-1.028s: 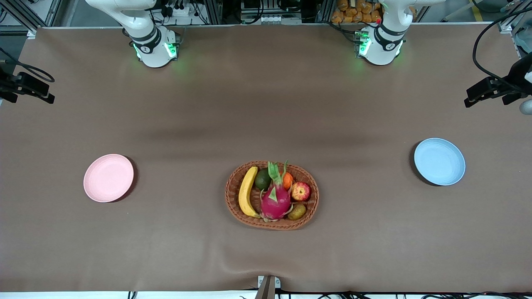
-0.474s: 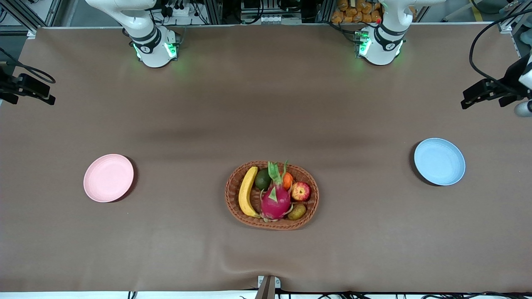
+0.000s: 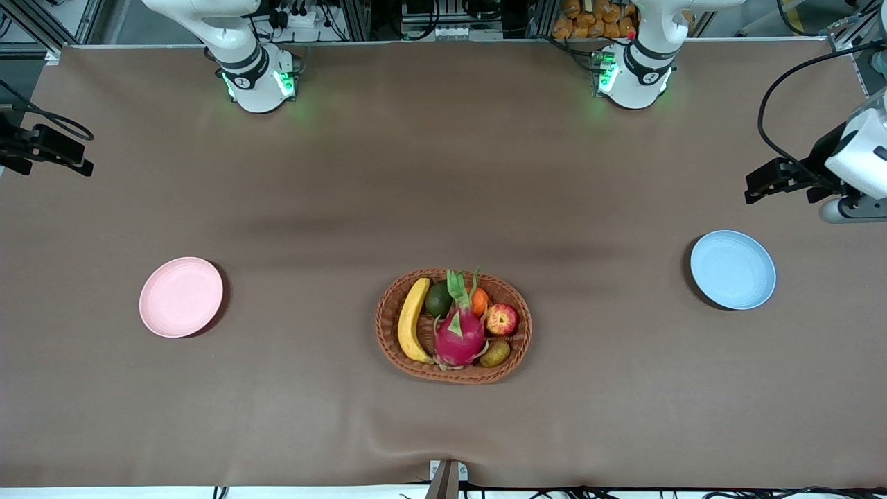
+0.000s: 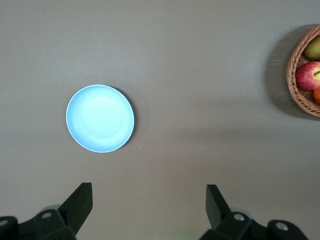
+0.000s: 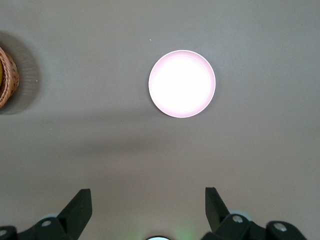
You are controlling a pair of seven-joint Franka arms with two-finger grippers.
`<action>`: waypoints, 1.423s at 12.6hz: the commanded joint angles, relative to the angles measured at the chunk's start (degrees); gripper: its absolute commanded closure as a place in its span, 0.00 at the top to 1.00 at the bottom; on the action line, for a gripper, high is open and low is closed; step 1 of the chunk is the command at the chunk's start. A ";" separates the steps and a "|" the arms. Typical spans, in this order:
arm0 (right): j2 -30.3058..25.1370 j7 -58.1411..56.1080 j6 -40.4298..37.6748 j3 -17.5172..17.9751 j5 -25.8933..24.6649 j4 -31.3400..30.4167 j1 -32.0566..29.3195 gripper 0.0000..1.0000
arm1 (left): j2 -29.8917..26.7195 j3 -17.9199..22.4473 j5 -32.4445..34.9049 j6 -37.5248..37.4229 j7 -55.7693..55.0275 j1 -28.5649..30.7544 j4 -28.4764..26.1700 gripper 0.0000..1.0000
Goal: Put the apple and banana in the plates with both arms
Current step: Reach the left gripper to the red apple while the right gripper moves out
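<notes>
The yellow banana (image 3: 410,320) and the red apple (image 3: 502,319) lie in an oval wicker basket (image 3: 520,346) at the table's middle. The pink plate (image 3: 181,296) sits toward the right arm's end and the blue plate (image 3: 732,269) toward the left arm's end; both are bare. My left gripper (image 4: 148,192) is open and empty, high over the table beside the blue plate (image 4: 100,118); the apple (image 4: 309,76) shows at that view's edge. My right gripper (image 5: 148,197) is open and empty, high over the table beside the pink plate (image 5: 182,83).
The basket also holds a pink dragon fruit (image 3: 459,333), a green fruit (image 3: 438,299), an orange fruit (image 3: 479,301) and a brownish oval fruit (image 3: 495,353). The left arm's wrist (image 3: 859,156) shows at the front view's edge, above the blue plate.
The left arm's wrist has come farther into the front view, toward the blue plate. The right arm has barely moved. The fruit and plates have not moved.
</notes>
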 commanded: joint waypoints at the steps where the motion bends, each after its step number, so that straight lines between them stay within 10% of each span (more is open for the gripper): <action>1: 0.44 -0.75 0.53 0.90 -0.48 -0.15 -0.53 1.00 | 4.78 0.19 -0.68 -0.42 0.07 -0.59 3.79 1.00; 12: 1.93 -6.29 0.62 0.98 0.13 0.38 -0.09 1.00 | 19.99 -0.34 -4.80 17.40 -3.71 -8.67 5.56 1.00; 18: 11.33 -6.38 0.97 0.81 2.76 8.97 -2.02 1.00 | 25.98 -0.16 -4.73 26.45 -2.56 -16.75 4.86 1.00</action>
